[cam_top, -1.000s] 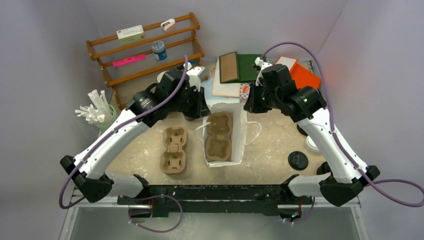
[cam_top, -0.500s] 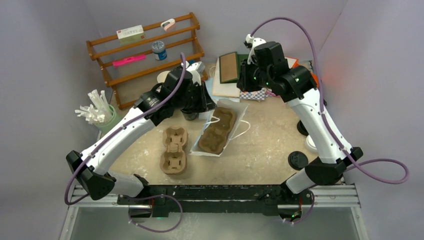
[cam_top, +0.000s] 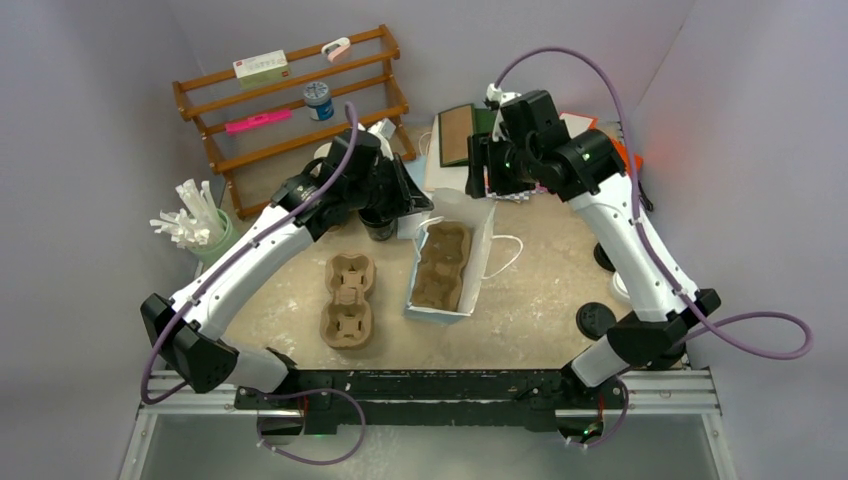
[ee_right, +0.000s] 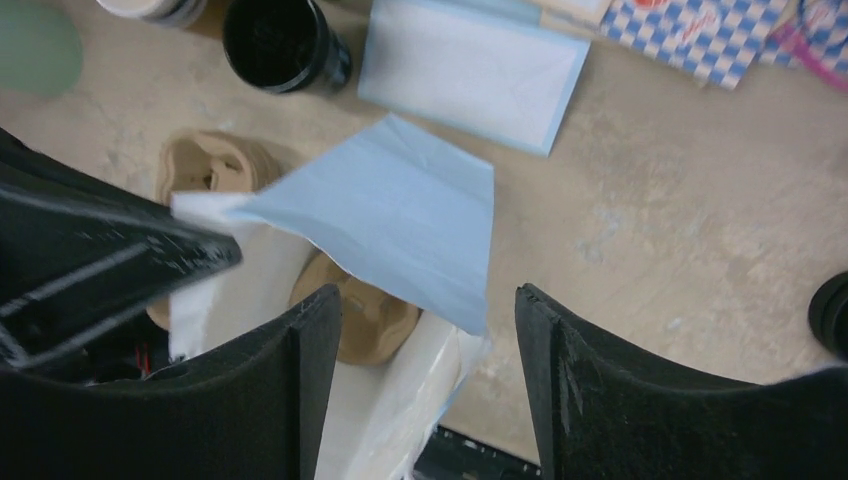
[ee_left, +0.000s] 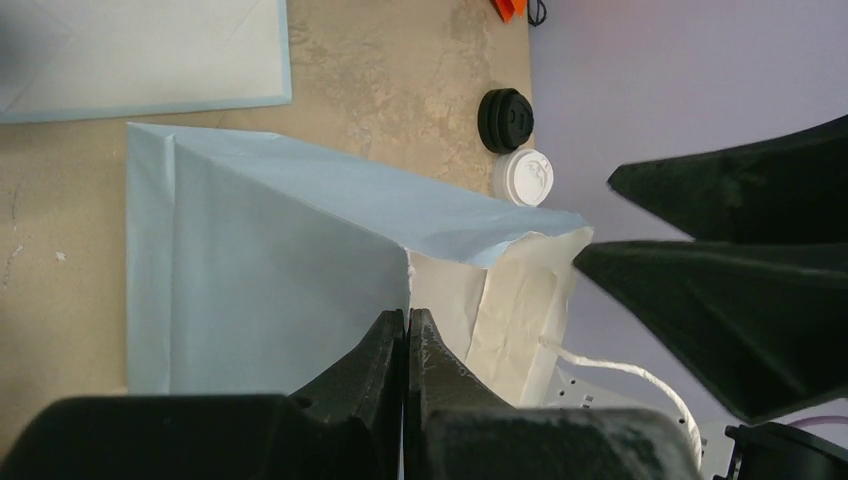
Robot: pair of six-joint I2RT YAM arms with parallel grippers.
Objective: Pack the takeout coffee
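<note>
A loose white lid shows in the left wrist view on the table beyond the bag, next to a round black lid (ee_left: 505,120). An open white paper bag (cam_top: 480,250) lies in the middle of the table with a brown cup carrier (cam_top: 440,265) inside. My left gripper (ee_left: 408,315) is shut on the bag's rim (ee_left: 470,225) at its far left corner (cam_top: 415,205). My right gripper (ee_right: 428,300) is open above the bag's far end (cam_top: 478,170), with nothing between its fingers.
A second brown carrier (cam_top: 348,300) lies left of the bag. A black cup (ee_right: 280,40) and a flat folded bag (ee_right: 470,70) sit behind it. A wooden rack (cam_top: 290,100), a straw holder (cam_top: 195,230), stacked boards (cam_top: 460,135) and a black lid (cam_top: 597,320) ring the area.
My right gripper has opened, let go of the bag and lifted back. The bag has swung and settled, still held at its rim by the left gripper.
</note>
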